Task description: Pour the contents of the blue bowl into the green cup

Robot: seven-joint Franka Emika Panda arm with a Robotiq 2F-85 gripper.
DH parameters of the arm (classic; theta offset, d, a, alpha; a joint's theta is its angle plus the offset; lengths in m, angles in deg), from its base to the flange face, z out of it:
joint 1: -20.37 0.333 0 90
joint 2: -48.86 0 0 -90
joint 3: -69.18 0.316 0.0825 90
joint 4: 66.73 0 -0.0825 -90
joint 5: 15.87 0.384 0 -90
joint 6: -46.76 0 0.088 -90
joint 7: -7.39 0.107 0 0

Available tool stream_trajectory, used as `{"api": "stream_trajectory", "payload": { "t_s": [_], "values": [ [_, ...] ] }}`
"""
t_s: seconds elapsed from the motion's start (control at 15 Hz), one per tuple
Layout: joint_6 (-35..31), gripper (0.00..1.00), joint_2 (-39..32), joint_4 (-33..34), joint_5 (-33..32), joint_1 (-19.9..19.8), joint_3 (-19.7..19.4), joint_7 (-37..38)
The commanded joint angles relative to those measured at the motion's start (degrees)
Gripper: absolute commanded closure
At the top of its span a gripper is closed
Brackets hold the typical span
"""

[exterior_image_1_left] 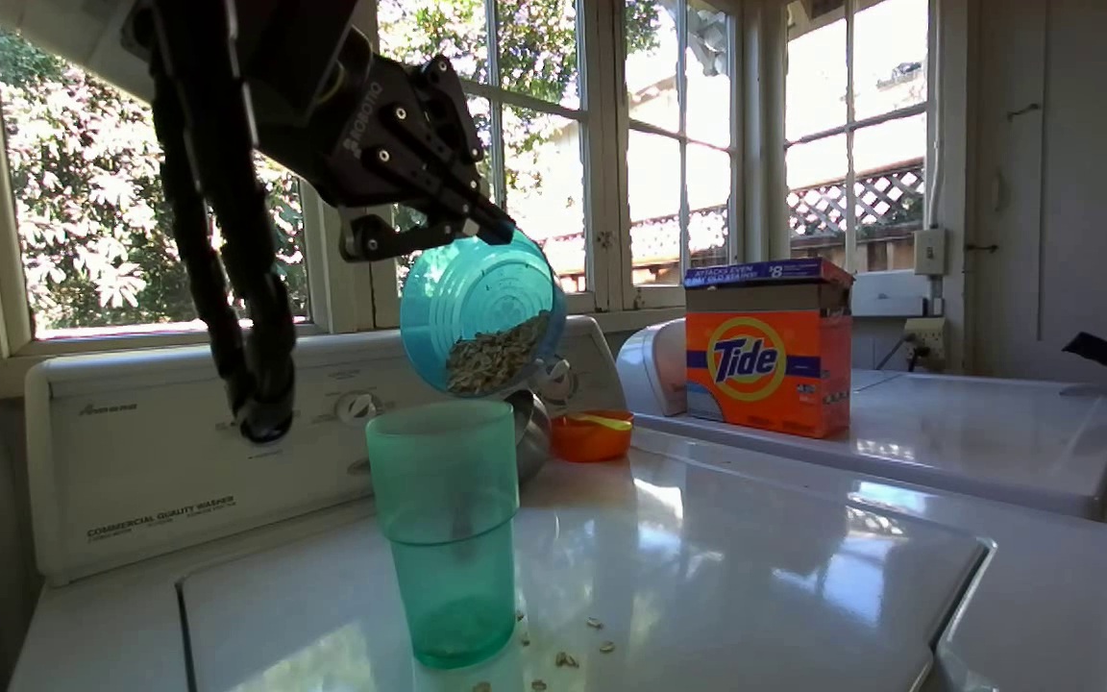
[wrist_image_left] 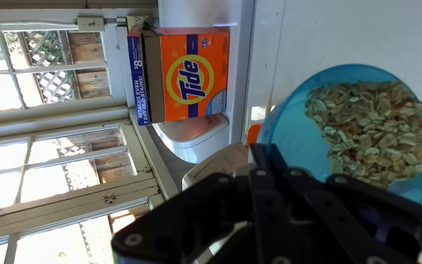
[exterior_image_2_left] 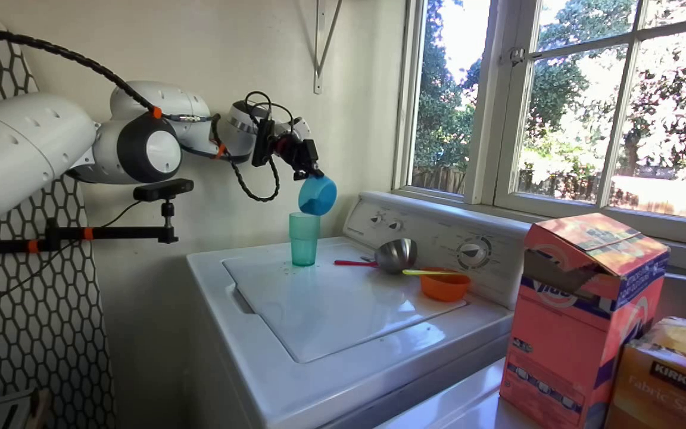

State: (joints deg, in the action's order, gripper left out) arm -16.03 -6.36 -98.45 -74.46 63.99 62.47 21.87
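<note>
In an exterior view, the blue bowl point(exterior_image_1_left: 481, 298) hangs tipped above the green cup point(exterior_image_1_left: 443, 533), low lip close over the cup's rim, with the jaws clamped on the bowl's upper edge. The contents point(exterior_image_1_left: 496, 358), dry tan flakes, heap in the lower right of the bowl, while the cup stands upright on the washing machine point(exterior_image_1_left: 736, 615), below and a little to the left. Much of the load seems yet to be poured, though the tinted wall hides whether any lies inside the cup. Stray flakes point(exterior_image_1_left: 566, 659) dot the washing machine just right of the cup's foot, and more could join them: part of the heap sits beyond the right rim, so a steeper tilt without a shift left may spill past that side. In an exterior view, where a steel bowl point(exterior_image_2_left: 399, 255) and an orange bowl point(exterior_image_2_left: 445, 286) sit farther right, the lip is so near the cup that contact cannot be ruled out; lowered more, it might knock the cup over. In the wrist view, flakes crowd the lip, the cup partly hidden behind it. A quick turn would probably release the heap all at once, and, held by one edge only, the bowl could twist in the jaws as the weight runs.
</note>
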Motion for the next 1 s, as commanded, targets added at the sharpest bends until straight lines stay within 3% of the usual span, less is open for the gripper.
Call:
{"api": "stream_trajectory", "payload": {
  "t_s": [0.0,0.93],
  "values": [
    [0.0,0.96,0.02,0.0,0.0,0.0,0.01,-0.01],
    [-0.02,0.99,0.15,-0.11,-0.19,0.12,0.06,-0.57]
  ]
}}
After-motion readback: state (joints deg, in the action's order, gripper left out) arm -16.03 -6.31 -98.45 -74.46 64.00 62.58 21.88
